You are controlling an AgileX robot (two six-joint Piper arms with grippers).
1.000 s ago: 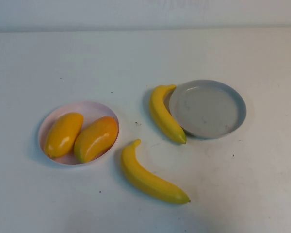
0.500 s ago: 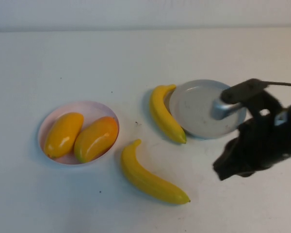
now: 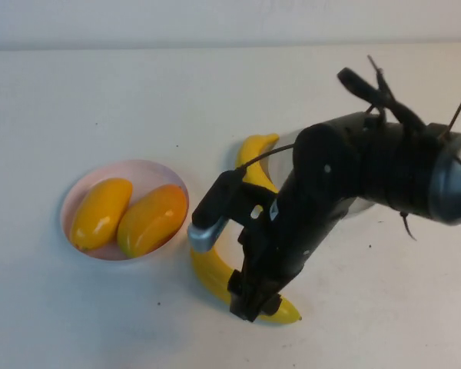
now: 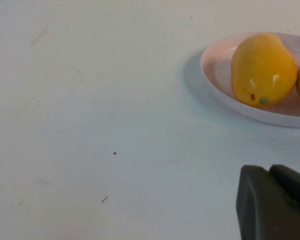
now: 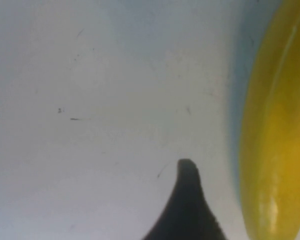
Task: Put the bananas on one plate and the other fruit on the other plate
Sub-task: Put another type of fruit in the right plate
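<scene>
Jaws spread wide, my right gripper (image 3: 250, 296) is hovering over the near banana (image 3: 212, 267), whose long axis is running from near the pink plate (image 3: 150, 174) toward the near right. Left gripper (image 4: 272, 202) is sitting closed. My arm is hiding the grey plate.

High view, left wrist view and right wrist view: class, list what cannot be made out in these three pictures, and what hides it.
- Grey-blue plate: high view, almost wholly behind the right arm.
- Far banana: high view, lower half covered by the arm.
- Near banana: partly under the right end effector, low over its middle; right wrist view cuts it at the edge.
- Left end effector: left wrist view only, near the pink plate; absent from the high view.
</scene>
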